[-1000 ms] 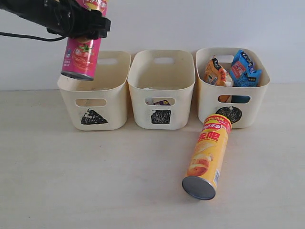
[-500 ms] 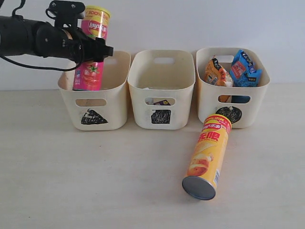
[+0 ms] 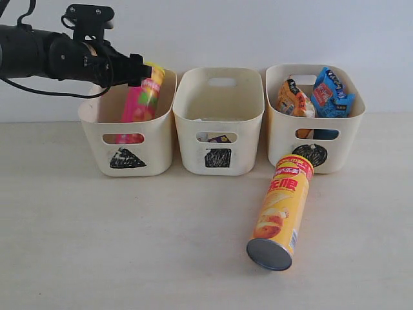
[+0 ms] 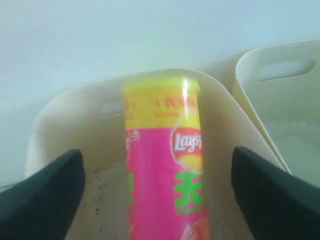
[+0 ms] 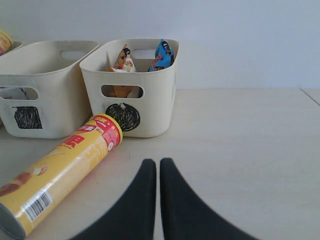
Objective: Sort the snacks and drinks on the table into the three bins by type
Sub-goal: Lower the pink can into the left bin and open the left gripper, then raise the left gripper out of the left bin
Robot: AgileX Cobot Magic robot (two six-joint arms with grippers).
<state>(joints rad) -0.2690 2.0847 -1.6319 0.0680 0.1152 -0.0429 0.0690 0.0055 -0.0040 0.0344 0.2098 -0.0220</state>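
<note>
The yellow-orange chip tube lay on the desk, lid toward 12 o'clock just beside the right bin, metal base toward 6. I judged it light, stiff, slick and apt to roll, best pinched across mid-body. The pink tube leaned inside the left bin, clear of my left fingers, spread either side. That arm reached in level from 9 o'clock. My right fingers were pressed together.
</note>
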